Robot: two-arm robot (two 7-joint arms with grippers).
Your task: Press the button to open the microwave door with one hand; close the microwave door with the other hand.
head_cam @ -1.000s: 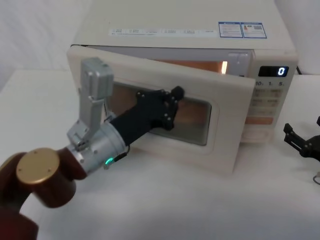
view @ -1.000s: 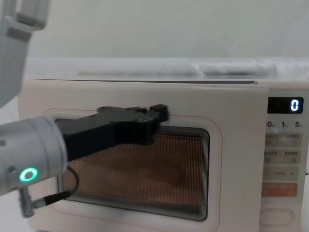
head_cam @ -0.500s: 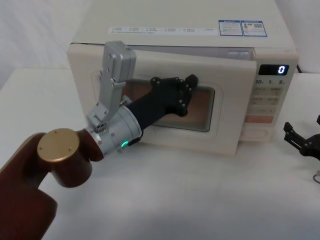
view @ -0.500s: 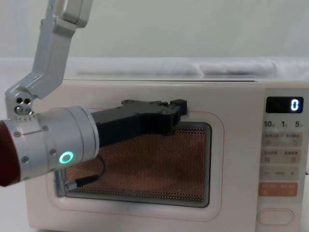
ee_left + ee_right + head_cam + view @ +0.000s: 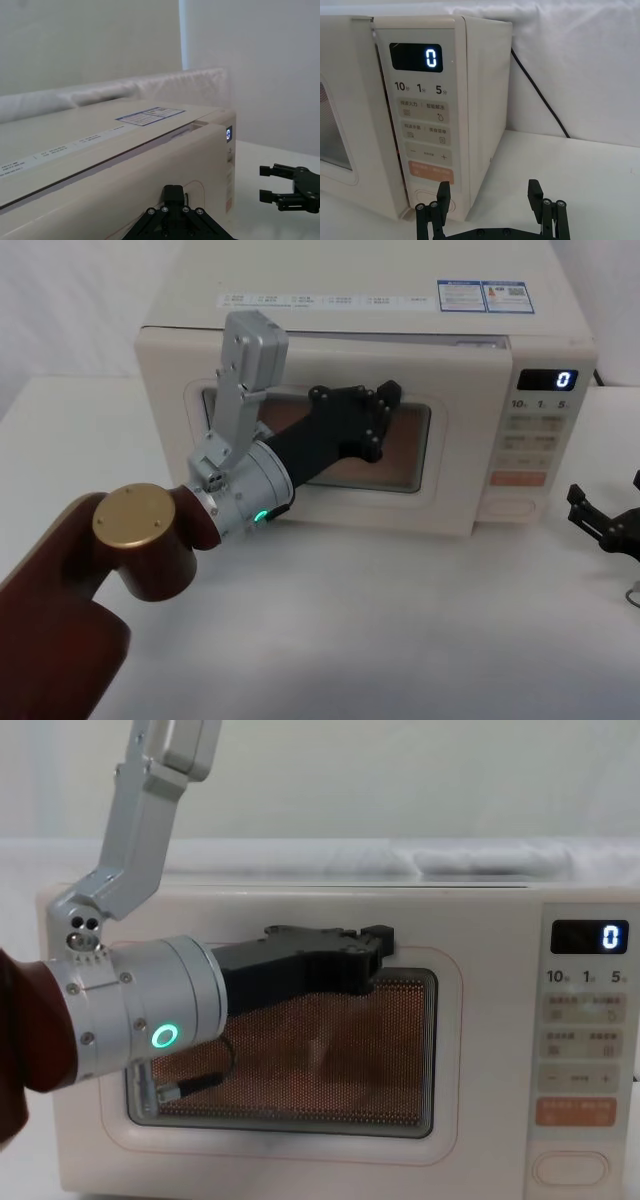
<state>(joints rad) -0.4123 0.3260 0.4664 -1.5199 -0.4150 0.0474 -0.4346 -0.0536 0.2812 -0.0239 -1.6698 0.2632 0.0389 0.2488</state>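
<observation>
Left gripper (image 5: 388, 395) against microwave door (image 5: 460, 450), forearm stretched forward.

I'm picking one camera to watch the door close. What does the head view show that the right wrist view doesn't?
Head view alone: the left tool against the door near its window's top edge, and the stickers on the microwave top. Both: the black cable behind the oven, the button below the panel, the right tool open, short of it, and the display reading 0.
</observation>
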